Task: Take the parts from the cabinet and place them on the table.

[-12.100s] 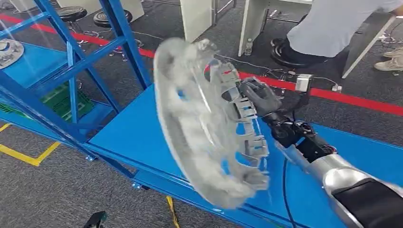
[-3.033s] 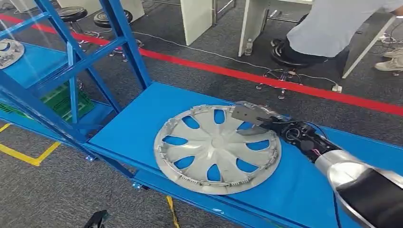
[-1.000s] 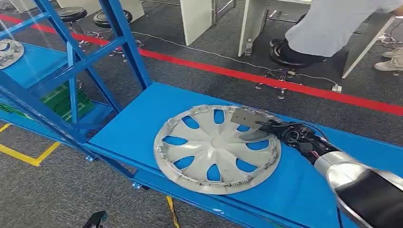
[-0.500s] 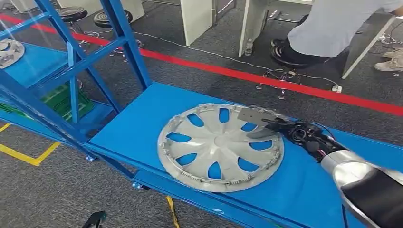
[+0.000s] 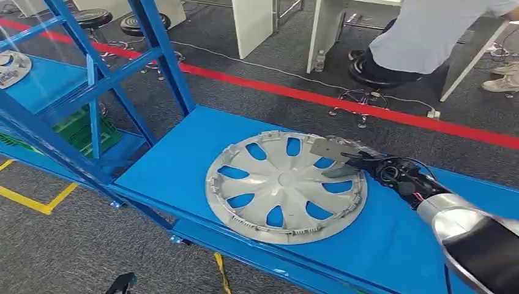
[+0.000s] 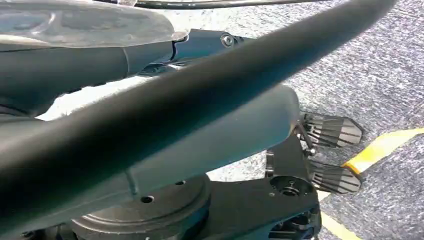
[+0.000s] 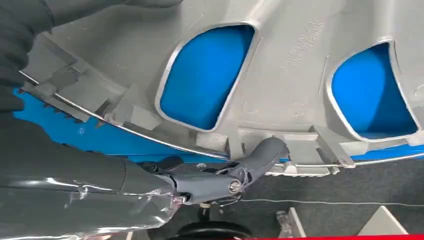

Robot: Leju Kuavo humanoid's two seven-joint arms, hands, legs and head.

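While your right hand (image 5: 343, 160) is gripping the rim of one hubcap (image 5: 286, 187) lying on the blue counter (image 5: 183, 159), a second hubcap (image 5: 12, 66) is sitting on the cabinet shelf (image 5: 49, 82)

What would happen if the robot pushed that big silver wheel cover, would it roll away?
Probably not: the wheel cover lies flat on the blue table, so it would likely slide. It looks like thin plastic with many openings, so probably light for its size and a bit bendy. The small clips along its rim look breakable, where the right hand touches.
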